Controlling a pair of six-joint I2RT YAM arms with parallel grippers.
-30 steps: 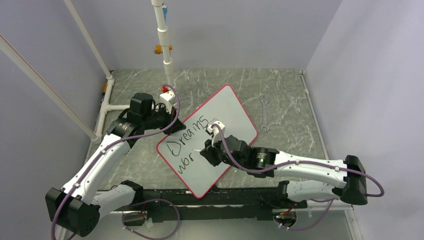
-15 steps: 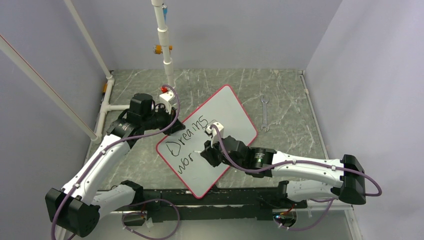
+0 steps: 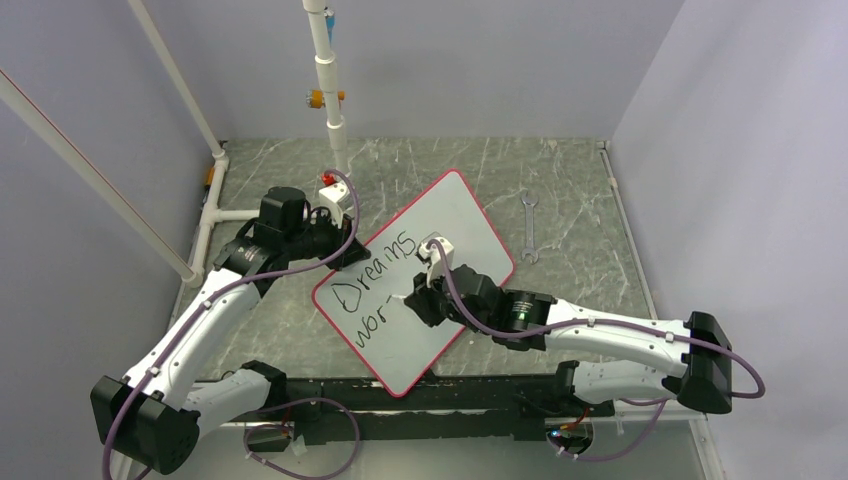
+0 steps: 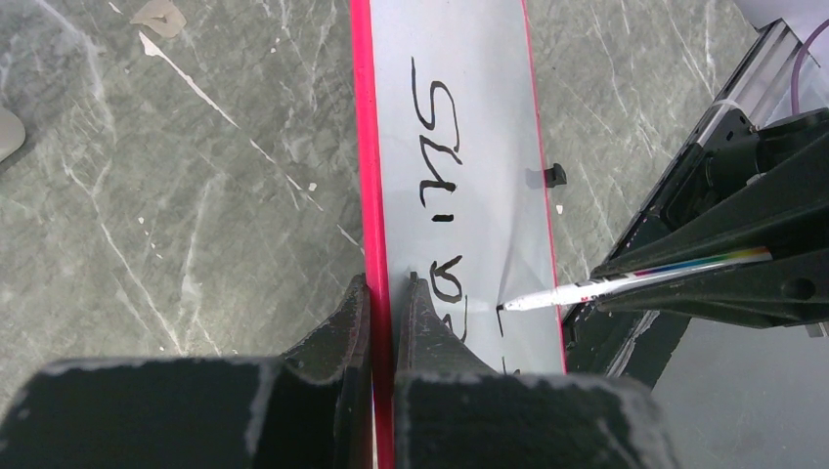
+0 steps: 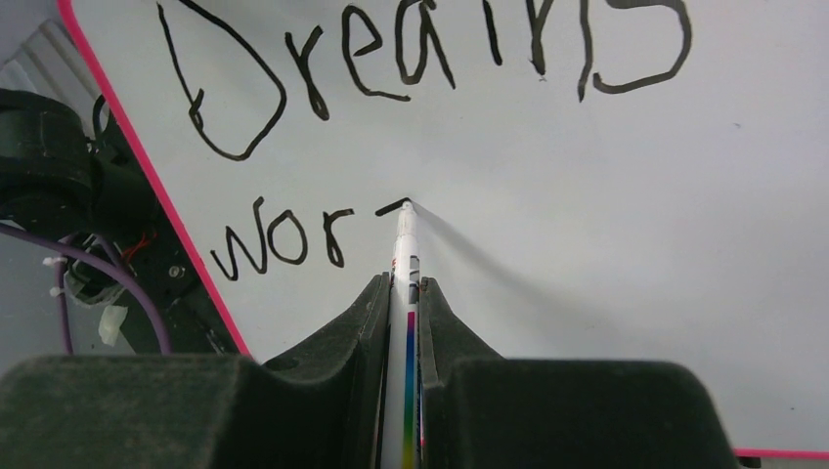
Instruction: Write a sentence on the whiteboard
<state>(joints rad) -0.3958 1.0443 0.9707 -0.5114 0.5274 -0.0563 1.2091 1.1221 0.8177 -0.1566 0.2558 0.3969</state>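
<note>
Red-rimmed whiteboard (image 3: 455, 215) lies angled on the grey counter (image 3: 580, 200), its edge pinched tight in the left tool (image 4: 383, 293). The right tool (image 5: 404, 288) clamps a white marker (image 5: 405, 249), its tip touching the board just ahead, extending the sentence (image 5: 420, 59) after "wor".

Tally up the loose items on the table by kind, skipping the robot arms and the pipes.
whiteboard: 1
marker pen: 1
wrench: 1
Total: 3
</note>
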